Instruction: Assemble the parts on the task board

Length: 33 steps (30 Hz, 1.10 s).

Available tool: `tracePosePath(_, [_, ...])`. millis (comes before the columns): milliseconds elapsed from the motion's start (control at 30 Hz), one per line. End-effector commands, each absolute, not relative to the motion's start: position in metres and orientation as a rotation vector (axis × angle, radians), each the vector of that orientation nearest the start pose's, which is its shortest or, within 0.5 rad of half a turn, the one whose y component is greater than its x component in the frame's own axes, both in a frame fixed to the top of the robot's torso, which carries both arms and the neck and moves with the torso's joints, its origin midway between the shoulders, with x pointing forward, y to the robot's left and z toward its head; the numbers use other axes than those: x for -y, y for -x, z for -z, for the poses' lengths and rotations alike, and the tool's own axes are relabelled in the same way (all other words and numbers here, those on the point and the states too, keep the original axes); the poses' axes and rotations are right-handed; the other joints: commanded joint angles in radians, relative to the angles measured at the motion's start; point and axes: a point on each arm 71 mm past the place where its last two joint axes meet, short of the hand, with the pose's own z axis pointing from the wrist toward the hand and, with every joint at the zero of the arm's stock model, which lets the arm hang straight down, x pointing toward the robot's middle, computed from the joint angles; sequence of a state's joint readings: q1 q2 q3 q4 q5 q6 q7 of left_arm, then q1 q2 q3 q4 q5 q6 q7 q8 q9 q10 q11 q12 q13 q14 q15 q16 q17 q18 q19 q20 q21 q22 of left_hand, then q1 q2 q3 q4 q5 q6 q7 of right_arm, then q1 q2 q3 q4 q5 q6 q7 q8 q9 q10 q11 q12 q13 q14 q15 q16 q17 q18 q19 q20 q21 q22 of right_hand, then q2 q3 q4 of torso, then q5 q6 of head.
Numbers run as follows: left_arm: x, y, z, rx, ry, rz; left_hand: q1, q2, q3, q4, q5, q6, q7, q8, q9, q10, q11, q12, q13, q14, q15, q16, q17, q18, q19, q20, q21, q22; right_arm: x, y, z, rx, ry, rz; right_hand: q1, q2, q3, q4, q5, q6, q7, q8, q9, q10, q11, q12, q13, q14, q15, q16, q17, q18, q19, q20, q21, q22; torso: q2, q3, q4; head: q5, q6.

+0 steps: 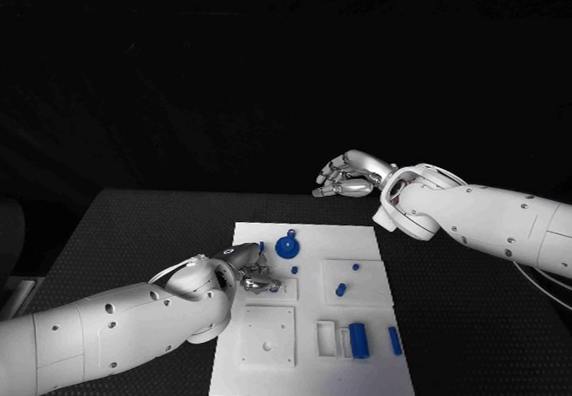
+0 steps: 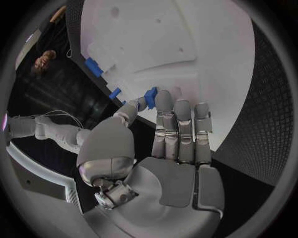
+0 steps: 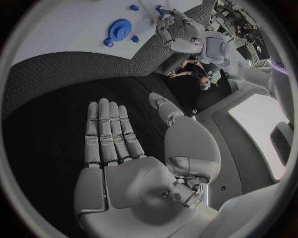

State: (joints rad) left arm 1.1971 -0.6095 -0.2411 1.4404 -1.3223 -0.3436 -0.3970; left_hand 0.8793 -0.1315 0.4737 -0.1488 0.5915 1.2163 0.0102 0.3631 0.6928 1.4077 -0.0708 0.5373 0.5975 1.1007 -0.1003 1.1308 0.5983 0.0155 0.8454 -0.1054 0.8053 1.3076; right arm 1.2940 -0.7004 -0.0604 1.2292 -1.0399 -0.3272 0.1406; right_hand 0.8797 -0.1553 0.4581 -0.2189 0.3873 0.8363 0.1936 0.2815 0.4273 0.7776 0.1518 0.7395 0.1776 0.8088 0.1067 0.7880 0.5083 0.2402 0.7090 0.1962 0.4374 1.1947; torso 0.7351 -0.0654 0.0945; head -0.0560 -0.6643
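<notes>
The left hand [image 1: 242,271] is found low over the task board [image 1: 363,239], with a small blue part [image 2: 151,95] pinched between thumb and fingertips, as shown in the left wrist view. The right hand [image 1: 350,177] is found off the board, above the bare table [image 1: 136,229] beyond the board's far edge, flat and released, with nothing held.

Just beyond the left hand's fingertips a round blue disc [image 1: 288,247] lies on the board. Further out from that hand, on the side towards the right arm, two small blue pegs [image 1: 341,289] are noted on a raised white square. Nearer the robot, a blue block [image 1: 359,341] and a slim blue bar [image 1: 394,340] lie beside a white frame.

The held part is judged light, rigid plastic, smooth and somewhat slippery; breakage is thought unlikely, but twisting or slipping out of the pinch is a risk. A grip across its flat opposite faces is advised, with modest pressure. The disc is best taken by its rim or its raised centre knob.
</notes>
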Motion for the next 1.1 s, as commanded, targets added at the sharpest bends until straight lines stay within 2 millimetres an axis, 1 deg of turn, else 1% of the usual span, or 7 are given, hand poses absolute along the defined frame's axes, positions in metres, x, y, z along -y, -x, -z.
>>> tracePosePath(33, [-0.1245, -0.4651, 0.2673, -1.955, -0.021, 0.527, 0.001, -0.014, 0.0, 0.01, -0.009, 0.003, 0.006, -0.007, 0.0, 0.002, -0.007, 0.006, 0.001, -0.001, -0.003, 0.007, -0.002, -0.008, 0.01, -0.092, 0.006, 0.019, 0.2106, -0.549, 0.1551, -1.592, -0.114, -0.874, -0.005, -0.006, 0.001, 0.008, 0.004, -0.007, 0.002, 0.004, -0.001, 0.007, 0.0, -0.005, -0.002, 0.002, 0.007, -0.005, -0.002, 0.009, -0.002, 0.006, -0.007, 0.0, 0.0, -0.0003, -0.0001, 0.0, 0.001])
tracePosePath(167, [-0.1247, -0.4652, 0.2673, -1.955, -0.019, 0.527, -0.002, -0.02, 0.001, 0.023, -0.022, 0.003, 0.006, -0.007, 0.001, 0.002, -0.008, 0.006, 0.003, -0.002, -0.003, 0.008, -0.002, -0.008, 0.01, -0.092, 0.005, 0.019, 0.2109, -0.5489, 0.1559, -1.593, -0.116, -0.873, -0.005, -0.007, 0.001, 0.009, 0.004, -0.008, 0.002, 0.004, -0.002, 0.007, 0.0, -0.005, -0.003, 0.002, 0.008, -0.005, -0.002, 0.009, -0.002, 0.007, -0.008, 0.0, 0.0, -0.0004, -0.0002, 0.0, 0.002])
tracePosePath(233, [-0.1248, -0.4652, 0.2673, -1.955, -0.018, 0.528, -0.007, -0.03, 0.003, 0.041, -0.041, 0.003, 0.006, -0.008, 0.003, 0.001, -0.008, 0.006, 0.004, -0.002, -0.004, 0.009, -0.003, -0.007, 0.009, -0.093, 0.005, 0.019, 0.2111, -0.5488, 0.1561, -1.594, -0.117, -0.872, -0.006, -0.007, 0.001, 0.009, 0.004, -0.008, 0.002, 0.004, -0.002, 0.007, 0.0, -0.005, -0.004, 0.001, 0.008, -0.005, -0.003, 0.009, -0.002, 0.007, -0.008, 0.0, 0.0, -0.0004, -0.0002, 0.0, 0.002])
tracePosePath(400, [-0.1245, -0.465, 0.2674, -1.957, -0.016, 0.531, -0.008, -0.039, 0.004, 0.059, -0.067, 0.003, 0.006, -0.009, 0.005, 0.001, -0.008, 0.006, 0.006, -0.003, -0.004, 0.01, -0.004, -0.007, 0.008, -0.093, 0.005, 0.019, 0.2109, -0.5488, 0.1564, -1.596, -0.117, -0.873, -0.006, -0.007, 0.0, 0.01, 0.005, -0.009, 0.002, 0.004, -0.003, 0.006, 0.0, -0.006, -0.005, 0.001, 0.008, -0.005, -0.003, 0.009, -0.003, 0.007, -0.009, 0.0, 0.0, -0.0003, -0.0002, 0.0, 0.001])
tracePosePath(533, [-0.1245, -0.465, 0.2676, -1.96, -0.018, 0.531, -0.011, -0.045, 0.004, 0.069, -0.072, 0.003, 0.005, -0.01, 0.006, 0.001, -0.008, 0.006, 0.006, -0.003, -0.004, 0.011, -0.004, -0.007, 0.008, -0.093, 0.004, 0.019, 0.2109, -0.5487, 0.1567, -1.597, -0.117, -0.872, -0.006, -0.007, 0.0, 0.011, 0.005, -0.009, 0.002, 0.004, -0.003, 0.006, 0.0, -0.006, -0.006, 0.0, 0.008, -0.005, -0.003, 0.009, -0.003, 0.007, -0.009, 0.0, 0.0, -0.0002, -0.0003, 0.0, 0.001])
tracePosePath(933, [-0.1249, -0.4649, 0.2693, -1.984, -0.022, 0.522, -0.011, -0.048, 0.005, 0.071, -0.073, 0.003, 0.005, -0.01, 0.006, 0.001, -0.008, 0.006, 0.007, -0.003, -0.004, 0.011, -0.004, -0.007, 0.008, -0.093, 0.004, 0.019, 0.2112, -0.5485, 0.1571, -1.601, -0.118, -0.871, -0.006, -0.007, 0.0, 0.012, 0.005, -0.009, 0.003, 0.004, -0.003, 0.006, 0.0, -0.006, -0.007, 0.0, 0.008, -0.006, -0.004, 0.009, -0.003, 0.007, -0.01, 0.0, 0.0, 0.0004, -0.0006, 0.002, 0.0])
tracePosePath(1100, [-0.1248, -0.4643, 0.2711, -2.009, -0.035, 0.507, -0.014, -0.053, 0.005, 0.078, -0.076, 0.002, 0.006, -0.011, 0.007, -0.001, -0.007, 0.005, 0.007, -0.005, -0.004, 0.011, -0.005, -0.008, 0.007, -0.093, 0.004, 0.019, 0.2113, -0.5483, 0.1571, -1.603, -0.119, -0.871, -0.007, -0.008, 0.0, 0.013, 0.005, -0.01, 0.003, 0.003, -0.004, 0.006, 0.001, -0.006, -0.009, -0.001, 0.009, -0.006, -0.005, 0.009, -0.004, 0.008, -0.011, 0.001, 0.0, 0.0003, -0.0008, 0.002, 0.0])
